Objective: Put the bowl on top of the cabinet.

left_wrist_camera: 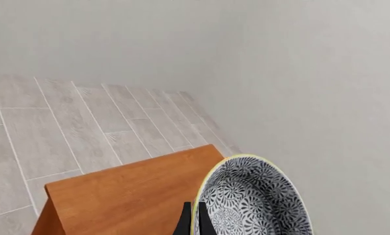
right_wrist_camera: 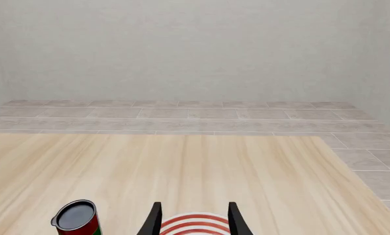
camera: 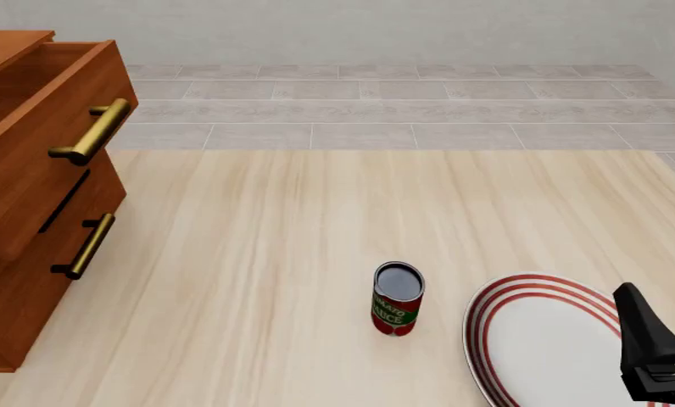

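Two dark fingers of the left gripper (left_wrist_camera: 193, 223) pinch the rim of the bowl (left_wrist_camera: 257, 200), holding it tilted above the cabinet (left_wrist_camera: 130, 196), probably so it can be lowered onto the top; whether it touches the wood I cannot tell. The bowl holds nothing. Far from the cabinet, the right gripper (right_wrist_camera: 193, 218) hangs open over the plate (camera: 541, 348), beside the can (camera: 398, 298).

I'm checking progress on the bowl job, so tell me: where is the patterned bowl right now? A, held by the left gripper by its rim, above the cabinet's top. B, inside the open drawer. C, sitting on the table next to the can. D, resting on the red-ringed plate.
A: the left wrist view shows the left gripper pinching the bowl by its rim over the cabinet top.
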